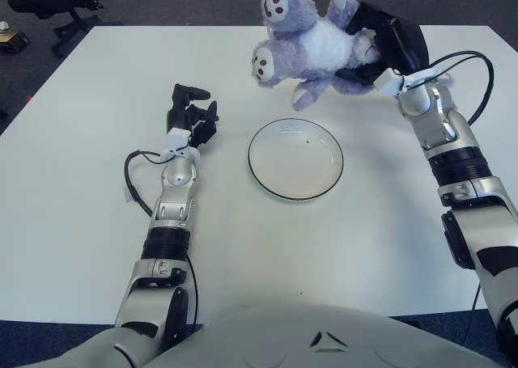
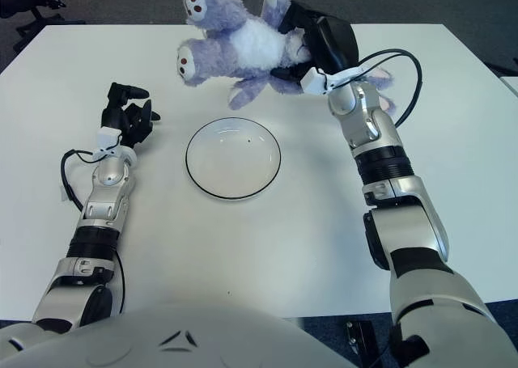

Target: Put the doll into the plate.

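The doll [image 1: 312, 48], a purple plush with a white belly, hangs in the air beyond the far rim of the plate [image 1: 295, 158], gripped from its right side by our right hand [image 1: 384, 48]. Its feet point toward our left, soles showing, and no part of it touches the plate or the white table [image 1: 81, 182].

From the right eye view we see the doll's feet sitting further left of the plate, and more of the table edge on the right; the left eye view shows an office chair [image 1: 48, 0] on the floor past the far left corner, only partly seen from the other eye.

Our right arm reaches forward and up, forearm slanting toward the far side, the dark fingers closed around the doll's body. Our left hand [image 1: 193, 116] shows to the left of the plate, well apart from it, fingers loosely curled and holding nothing, forearm stretched along the table.
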`<state>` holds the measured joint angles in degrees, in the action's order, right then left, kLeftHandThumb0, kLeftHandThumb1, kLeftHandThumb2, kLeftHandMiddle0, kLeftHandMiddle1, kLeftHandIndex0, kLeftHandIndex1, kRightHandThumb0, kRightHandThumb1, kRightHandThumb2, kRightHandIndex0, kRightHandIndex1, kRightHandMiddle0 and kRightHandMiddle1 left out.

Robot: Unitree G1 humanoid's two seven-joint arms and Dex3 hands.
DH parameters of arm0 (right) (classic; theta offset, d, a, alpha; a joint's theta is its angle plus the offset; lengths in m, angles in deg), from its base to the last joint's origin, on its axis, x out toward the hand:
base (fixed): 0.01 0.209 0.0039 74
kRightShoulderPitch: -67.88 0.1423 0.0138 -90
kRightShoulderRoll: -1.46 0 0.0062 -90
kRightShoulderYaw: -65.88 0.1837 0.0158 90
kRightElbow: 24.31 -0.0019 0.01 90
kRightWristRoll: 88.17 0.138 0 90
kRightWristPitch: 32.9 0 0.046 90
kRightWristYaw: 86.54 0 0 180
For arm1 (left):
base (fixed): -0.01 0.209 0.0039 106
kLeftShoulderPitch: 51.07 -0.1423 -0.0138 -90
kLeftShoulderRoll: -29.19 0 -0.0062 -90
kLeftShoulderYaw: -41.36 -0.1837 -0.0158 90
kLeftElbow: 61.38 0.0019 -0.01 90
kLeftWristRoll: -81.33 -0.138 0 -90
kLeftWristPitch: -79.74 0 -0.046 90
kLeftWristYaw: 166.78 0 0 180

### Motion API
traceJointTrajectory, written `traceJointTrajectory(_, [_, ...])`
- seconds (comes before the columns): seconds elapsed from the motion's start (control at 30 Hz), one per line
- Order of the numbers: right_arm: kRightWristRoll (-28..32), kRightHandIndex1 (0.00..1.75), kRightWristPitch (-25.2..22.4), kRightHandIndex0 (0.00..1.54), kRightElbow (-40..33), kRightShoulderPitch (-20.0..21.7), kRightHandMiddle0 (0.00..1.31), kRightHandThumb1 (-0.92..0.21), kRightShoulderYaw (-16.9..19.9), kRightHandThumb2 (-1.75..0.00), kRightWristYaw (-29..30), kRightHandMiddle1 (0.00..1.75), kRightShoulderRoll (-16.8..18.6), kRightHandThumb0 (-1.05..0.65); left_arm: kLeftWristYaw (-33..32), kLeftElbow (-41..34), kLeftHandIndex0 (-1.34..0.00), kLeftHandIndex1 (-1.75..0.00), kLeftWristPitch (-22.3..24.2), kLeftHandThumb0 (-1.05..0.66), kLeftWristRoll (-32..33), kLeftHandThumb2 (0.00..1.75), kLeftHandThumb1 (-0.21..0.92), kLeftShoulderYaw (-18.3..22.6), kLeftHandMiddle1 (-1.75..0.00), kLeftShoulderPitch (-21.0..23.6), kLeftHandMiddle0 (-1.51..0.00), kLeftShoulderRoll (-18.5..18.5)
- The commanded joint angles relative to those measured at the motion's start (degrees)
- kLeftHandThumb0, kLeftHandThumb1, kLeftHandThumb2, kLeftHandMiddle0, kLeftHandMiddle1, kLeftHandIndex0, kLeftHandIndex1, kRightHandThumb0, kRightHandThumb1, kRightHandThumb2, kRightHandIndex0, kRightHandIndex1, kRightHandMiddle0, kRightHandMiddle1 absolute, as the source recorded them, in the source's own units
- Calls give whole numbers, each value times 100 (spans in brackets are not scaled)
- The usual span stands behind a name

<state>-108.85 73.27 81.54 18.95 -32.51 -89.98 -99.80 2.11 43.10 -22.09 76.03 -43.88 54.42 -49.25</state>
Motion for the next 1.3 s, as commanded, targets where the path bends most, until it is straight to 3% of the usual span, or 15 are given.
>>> traceJointTrajectory(0.0, [193, 175, -153, 85, -291, -94, 65, -65, 105, -59, -338, 175, -41, 8, 23, 77, -26, -168, -60, -35, -8, 46, 92, 28, -143, 62, -69, -38])
traceJointTrajectory(0.4, [493, 175, -321, 88, -543, -166, 67, -69, 139, -49, -1262, 175, -110, 5, 30, 132, -26, -168, -96, -35, 0, 46, 92, 33, -142, 85, -68, -47])
traceJointTrajectory(0.73, [729, 175, 605, 89, -211, -246, 68, -70, 78, -46, -1640, 175, -144, 3, 40, 127, -26, -168, -79, -35, 3, 46, 92, 33, -142, 95, -68, -45])
traceJointTrajectory(1.27, [917, 175, 662, 89, -290, -503, 69, -76, -11, -32, -2091, 175, 20, -1, 41, 70, -26, -168, -24, -35, -3, 46, 92, 23, -141, 79, -68, -31])
